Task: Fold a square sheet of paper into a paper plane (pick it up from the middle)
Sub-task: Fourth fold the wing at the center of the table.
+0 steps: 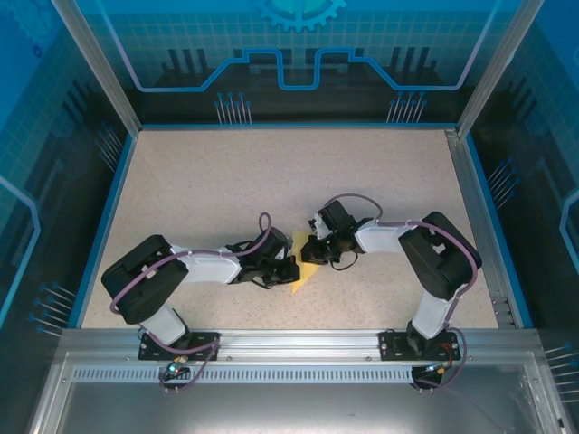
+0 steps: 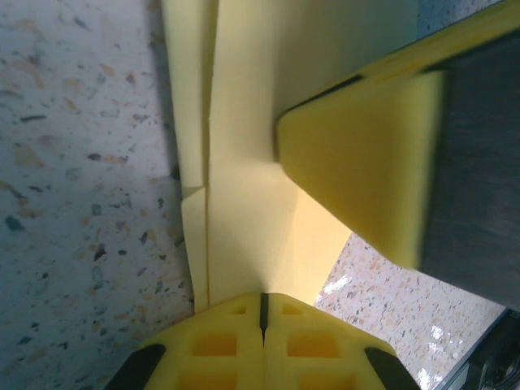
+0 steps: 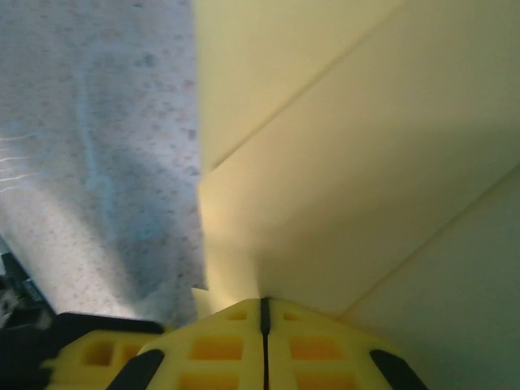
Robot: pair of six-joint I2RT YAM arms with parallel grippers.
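The pale-yellow sheet of paper (image 1: 306,272) lies folded into overlapping layers at the table's middle front, with a pointed corner toward the near edge. Whether it has a paper plane's shape I cannot tell. My left gripper (image 1: 289,268) reaches in from the left and is shut on the paper's edge. In the left wrist view its jaws (image 2: 262,299) pinch the creased paper (image 2: 244,122), and a finger (image 2: 366,171) of the right gripper presses from the upper right. My right gripper (image 1: 314,254) is shut on the paper (image 3: 366,162) from the other side (image 3: 264,302).
The speckled table (image 1: 226,190) is walled by blue panels and metal posts, with a metal rail along the near edge (image 1: 289,348). Both arms bend inward and nearly meet at the centre. A yellow finger (image 3: 93,353) of the left gripper shows low left in the right wrist view.
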